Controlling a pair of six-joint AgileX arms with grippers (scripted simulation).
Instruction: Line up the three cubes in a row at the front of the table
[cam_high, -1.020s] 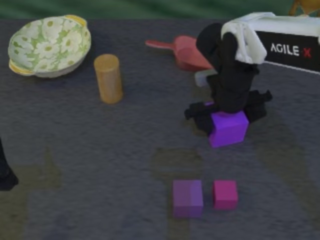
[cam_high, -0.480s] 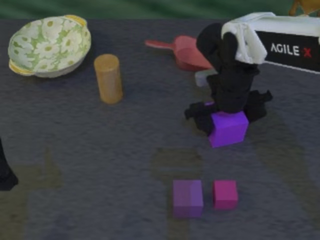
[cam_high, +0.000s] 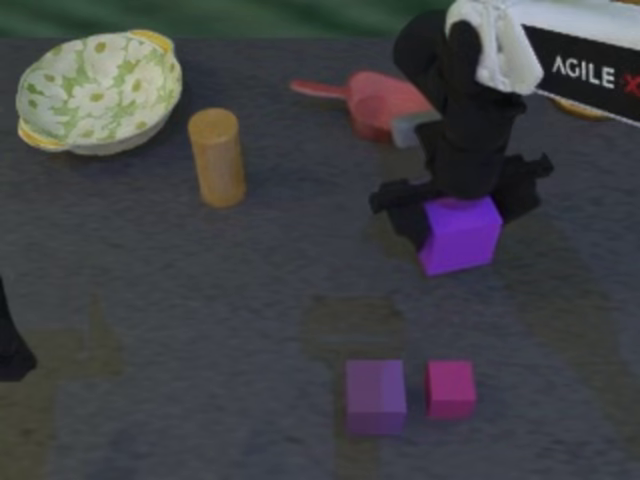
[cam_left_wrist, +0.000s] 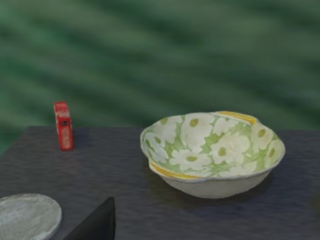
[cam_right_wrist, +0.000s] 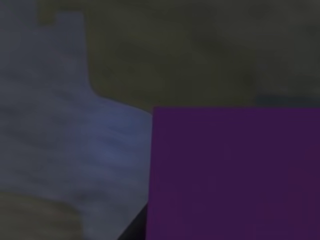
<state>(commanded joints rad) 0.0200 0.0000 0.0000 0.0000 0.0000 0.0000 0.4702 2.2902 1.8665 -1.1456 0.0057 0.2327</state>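
My right gripper (cam_high: 460, 212) is shut on the larger bright violet cube (cam_high: 460, 238), its black fingers on the cube's two sides, right of the table's middle. That cube fills much of the right wrist view (cam_right_wrist: 235, 175), with the dark grey table (cam_right_wrist: 60, 125) beneath it. The dull purple cube (cam_high: 375, 396) and the small magenta-pink cube (cam_high: 450, 388) sit side by side near the front edge, a narrow gap between them. My left arm (cam_high: 10, 350) stays parked at the left edge; one finger (cam_left_wrist: 97, 225) shows at the frame's bottom edge with a wide gap beside it.
A flowered bowl (cam_high: 98, 92) stands at the back left, also seen in the left wrist view (cam_left_wrist: 212, 155). An amber cylinder (cam_high: 217, 157) stands upright beside it. A red scoop (cam_high: 370, 100) lies behind my right arm. A small red box (cam_left_wrist: 63, 126) and a grey disc (cam_left_wrist: 27, 216) lie farther off.
My right gripper has risen a little with the violet cube, which now sits slightly farther back in the top view. The other two cubes have not moved.
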